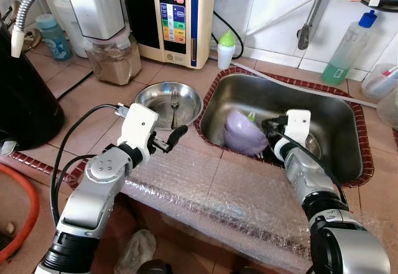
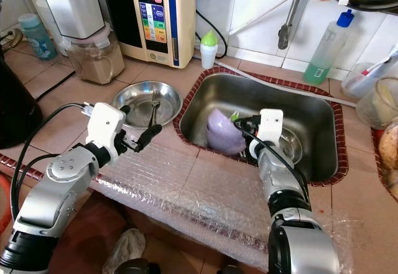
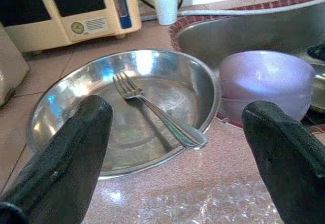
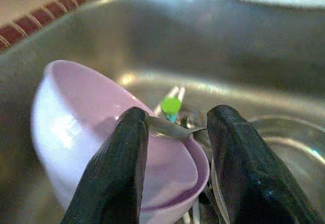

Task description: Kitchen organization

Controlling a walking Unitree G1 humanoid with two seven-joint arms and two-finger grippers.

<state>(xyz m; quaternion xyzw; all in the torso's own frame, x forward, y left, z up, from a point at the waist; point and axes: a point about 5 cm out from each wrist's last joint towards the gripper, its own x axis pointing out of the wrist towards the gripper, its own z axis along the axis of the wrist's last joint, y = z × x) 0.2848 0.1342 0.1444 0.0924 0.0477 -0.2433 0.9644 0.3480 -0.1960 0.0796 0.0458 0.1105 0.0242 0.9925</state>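
Steel spoon handle [image 4: 175, 128] sits between my right gripper [image 4: 177, 132] fingers, parted, over the purple bowls [image 1: 244, 131]. Closing off-centre, it could slip. Left gripper [image 1: 173, 136] hovers spread apart.

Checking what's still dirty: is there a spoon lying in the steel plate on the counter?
No, a fork lies in the steel plate, tines toward the back.

sink [image 1: 348, 122] floor part hidden (by bowls [image 1: 244, 132])

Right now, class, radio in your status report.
Left gripper open over fork in steel dish. Right gripper in sink, closing around a spoon beside purple bowls.
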